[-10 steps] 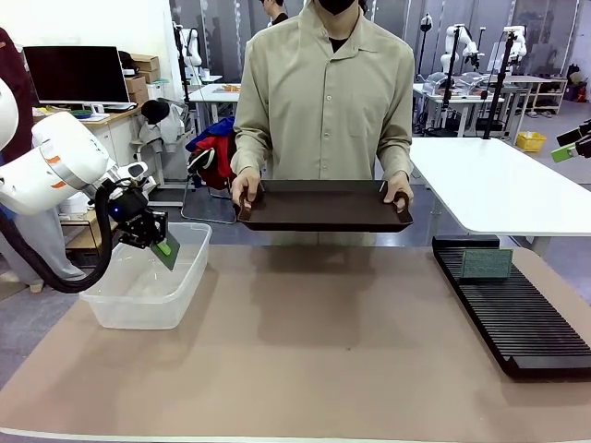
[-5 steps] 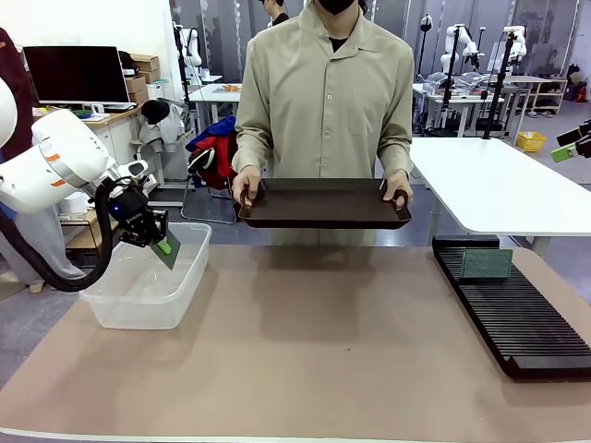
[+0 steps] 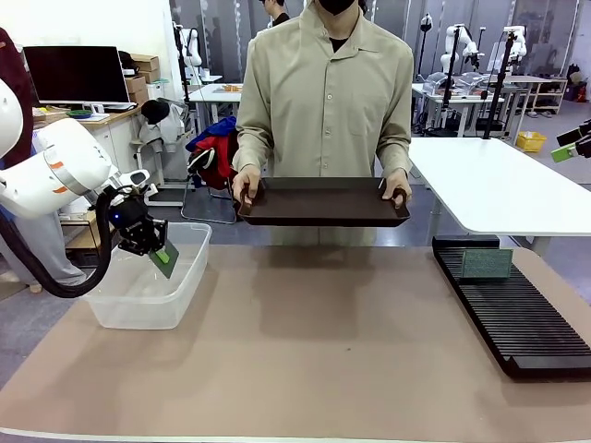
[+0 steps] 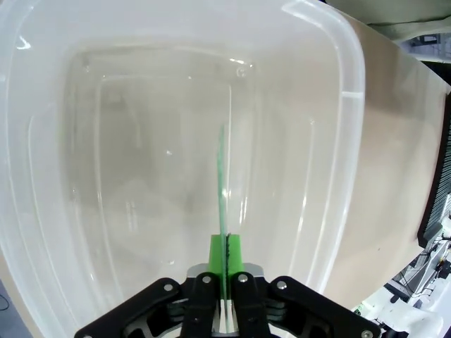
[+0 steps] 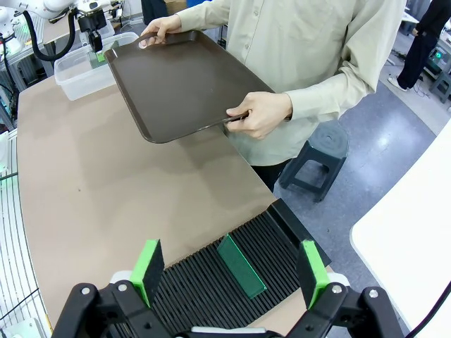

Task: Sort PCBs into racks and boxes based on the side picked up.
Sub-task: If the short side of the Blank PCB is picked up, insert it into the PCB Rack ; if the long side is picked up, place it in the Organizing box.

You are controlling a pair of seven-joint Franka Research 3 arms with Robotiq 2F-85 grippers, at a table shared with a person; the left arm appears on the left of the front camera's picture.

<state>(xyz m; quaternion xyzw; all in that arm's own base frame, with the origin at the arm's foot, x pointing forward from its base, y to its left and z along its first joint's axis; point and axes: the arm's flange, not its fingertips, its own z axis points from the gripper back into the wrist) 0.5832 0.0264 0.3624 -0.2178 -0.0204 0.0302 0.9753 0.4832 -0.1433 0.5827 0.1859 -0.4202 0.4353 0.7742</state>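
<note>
My left gripper [image 3: 159,249] is shut on a dark green PCB [image 3: 167,262], which hangs tilted over the clear plastic box [image 3: 138,309] at the table's left. In the left wrist view the PCB [image 4: 222,183] shows edge-on between the green pads [image 4: 217,257], above the box's bare floor and inside its rim [image 4: 352,91]. A second PCB [image 3: 487,264] stands upright in the far slots of the black rack [image 3: 522,318] on the right. My right gripper [image 5: 232,274] is open high above that rack [image 5: 204,289], with the standing PCB [image 5: 243,266] below it.
A person at the far side holds a dark brown tray [image 3: 323,205] with both hands over the table's far edge; it also shows in the right wrist view as the tray [image 5: 183,77]. A white table [image 3: 499,189] stands behind the rack.
My left gripper has sunk slightly toward the box with the PCB. The person has raised the tray a little. The right arm has not moved.
</note>
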